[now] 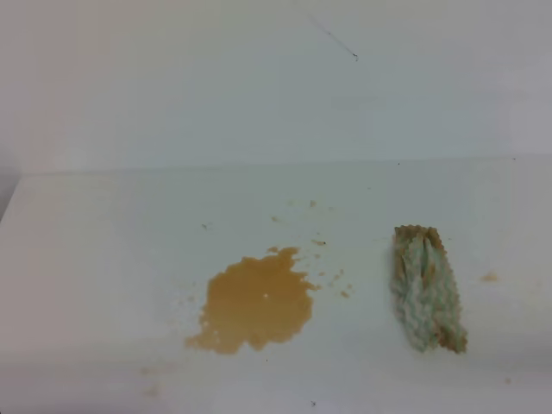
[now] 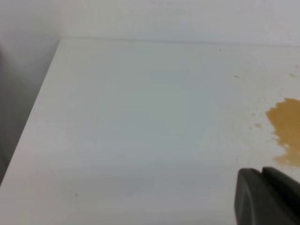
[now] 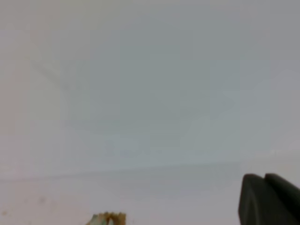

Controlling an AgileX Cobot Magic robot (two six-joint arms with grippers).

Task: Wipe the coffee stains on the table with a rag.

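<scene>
On the white table lies an orange-brown coffee stain with ragged edges, left of centre, with small specks scattered above and to its right. The rag, pale green with brown-stained edges, lies bunched lengthwise to the right of the stain, apart from it. Neither gripper shows in the exterior high view. In the left wrist view my left gripper sits at the lower right, dark fingers together, with the stain just beyond. My right gripper is shut and empty; the rag's top edge peeks in at the bottom.
A plain pale wall rises behind the table's far edge. The table's left edge drops off beside a grey wall. One more small brown speck lies right of the rag.
</scene>
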